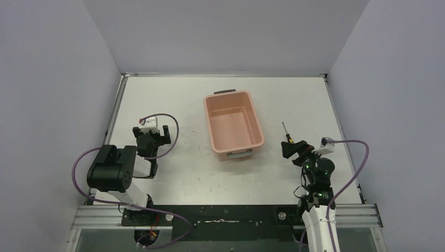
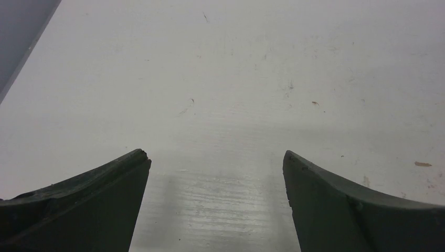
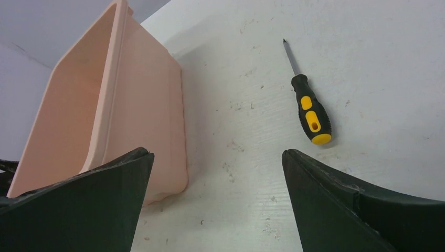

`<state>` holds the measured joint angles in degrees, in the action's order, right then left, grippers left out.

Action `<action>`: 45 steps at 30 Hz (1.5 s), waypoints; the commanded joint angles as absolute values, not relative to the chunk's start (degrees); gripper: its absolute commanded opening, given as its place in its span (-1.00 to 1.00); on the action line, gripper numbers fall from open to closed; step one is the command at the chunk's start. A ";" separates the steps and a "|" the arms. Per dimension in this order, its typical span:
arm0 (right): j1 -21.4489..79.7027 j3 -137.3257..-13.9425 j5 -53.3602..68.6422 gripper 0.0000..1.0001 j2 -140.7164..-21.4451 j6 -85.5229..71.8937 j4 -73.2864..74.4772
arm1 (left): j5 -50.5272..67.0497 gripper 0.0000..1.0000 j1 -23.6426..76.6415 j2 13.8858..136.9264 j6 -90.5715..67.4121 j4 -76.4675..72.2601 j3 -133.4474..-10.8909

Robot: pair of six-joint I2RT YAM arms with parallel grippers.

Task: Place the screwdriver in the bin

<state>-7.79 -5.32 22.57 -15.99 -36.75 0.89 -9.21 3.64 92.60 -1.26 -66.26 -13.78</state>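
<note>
The screwdriver [image 1: 286, 135], with a black-and-yellow handle and a thin dark shaft, lies flat on the white table to the right of the bin, its tip pointing to the far side. The salmon-pink bin [image 1: 208, 122] stands in the middle of the table and holds nothing. My right gripper [image 1: 292, 149] is open and empty, just on the near side of the handle. In the right wrist view the screwdriver [image 3: 310, 113] lies ahead of my right finger and the bin [image 3: 136, 94] is at the left; the gripper [image 3: 216, 155] is over bare table. My left gripper [image 1: 152, 137] is open and empty, left of the bin; it also shows in the left wrist view [image 2: 216, 155].
Grey walls close in the table on the left, far and right sides. The bin has grey handle clips at its far end [image 1: 225, 91] and near end [image 1: 239, 154]. Purple cables loop beside both arms.
</note>
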 commanded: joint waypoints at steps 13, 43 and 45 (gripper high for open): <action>-7.89 -45.02 10.02 1.00 -46.22 -19.89 24.13 | -9.49 0.94 3.60 92.32 -1.67 -69.26 -14.59; 3.61 -69.42 -4.35 -1.00 -102.09 -5.81 43.07 | -9.41 0.94 3.60 92.30 -1.67 -69.24 -14.59; 3.53 -73.14 -5.76 -1.00 -98.84 -5.86 46.38 | -9.49 0.94 3.60 92.31 -1.67 -69.29 -14.59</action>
<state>4.05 -68.60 -1.69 -104.99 -6.20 42.85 -9.21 3.64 92.60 -1.26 -66.26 -13.78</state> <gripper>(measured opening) 0.162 0.971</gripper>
